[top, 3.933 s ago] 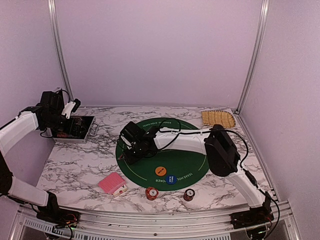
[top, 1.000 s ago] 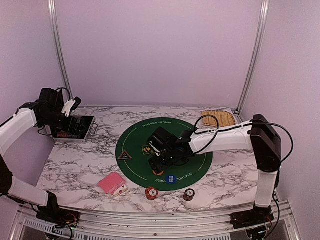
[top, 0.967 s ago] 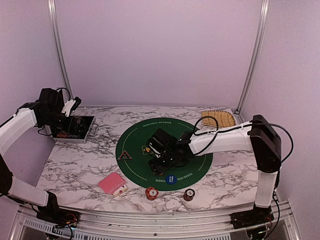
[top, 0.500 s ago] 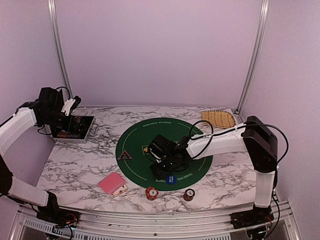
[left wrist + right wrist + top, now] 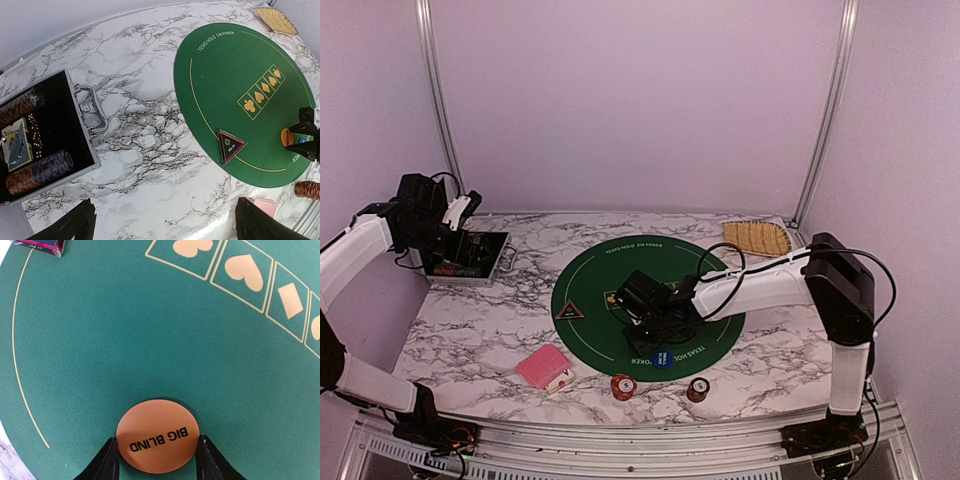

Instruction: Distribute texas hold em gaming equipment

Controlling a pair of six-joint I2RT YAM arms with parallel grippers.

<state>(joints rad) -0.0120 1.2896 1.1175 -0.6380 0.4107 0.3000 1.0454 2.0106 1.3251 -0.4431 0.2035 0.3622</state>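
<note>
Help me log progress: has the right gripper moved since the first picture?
Yes. The right gripper went from the triangular button rightward along the green mat's near edge to the orange button.

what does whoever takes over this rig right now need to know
Left gripper: open, empty, by the open case, which holds chips and a deck.
Right gripper: fingers against both sides of the orange BIG BLIND button, flat on the green mat.
Out: triangular button and blue button on the mat; red-backed cards and two chip stacks on the table.
Left: place the orange button, likely the blue one; maybe more from the case.
</note>
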